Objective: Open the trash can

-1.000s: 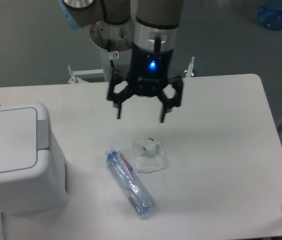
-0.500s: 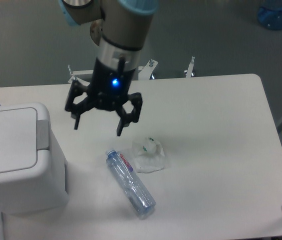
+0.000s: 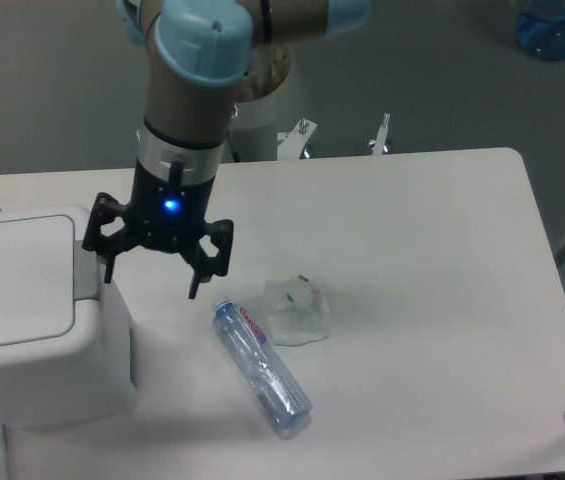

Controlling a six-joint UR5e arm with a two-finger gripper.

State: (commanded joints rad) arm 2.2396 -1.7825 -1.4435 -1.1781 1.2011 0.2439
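Gripper (image 3: 152, 283): hanging with fingers spread apart, empty, its left fingertip hovering at the right edge of the trash can (image 3: 32, 320), which is sitting upright with its lid closed at the table's (image 3: 442, 300) left; bottle (image 3: 261, 368) and crumpled wrapper (image 3: 297, 312) are lying nearby.

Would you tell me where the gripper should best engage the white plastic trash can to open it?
Probably at the grey push tab on the lid's right edge of the large white plastic trash can, coming from above: the lid lies flat and closed. The open gripper hovers beside it.
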